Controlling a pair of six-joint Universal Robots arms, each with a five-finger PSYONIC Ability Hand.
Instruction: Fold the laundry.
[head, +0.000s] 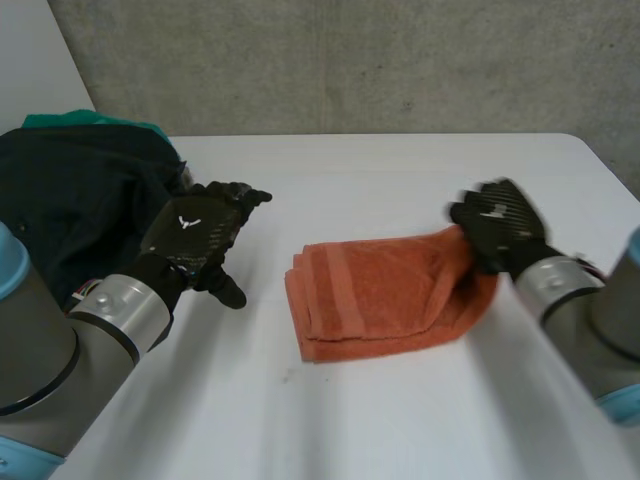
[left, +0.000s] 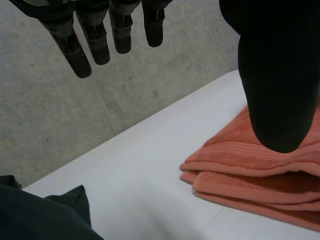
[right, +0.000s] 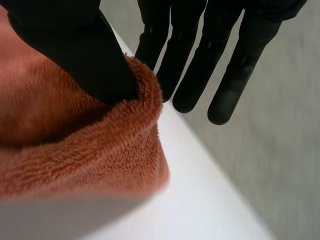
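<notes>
White table (head: 400, 420), a dark clothes heap (head: 70, 200) at its left, a folded orange towel (head: 380, 295) near the middle.
The right hand (head: 500, 225) pinches the towel's far right corner, raised off the table, between thumb and straight fingers; the left hand (head: 195, 235) hovers open between heap and towel, touching neither.

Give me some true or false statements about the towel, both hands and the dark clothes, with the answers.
1. The orange towel lies folded on the white table. True.
2. The left hand grips the towel. False: it is open, beside the towel and apart from it.
3. The right hand pinches a towel corner at its thumb. True.
4. The dark clothes lie by the right hand. False: they lie by the left arm.
</notes>
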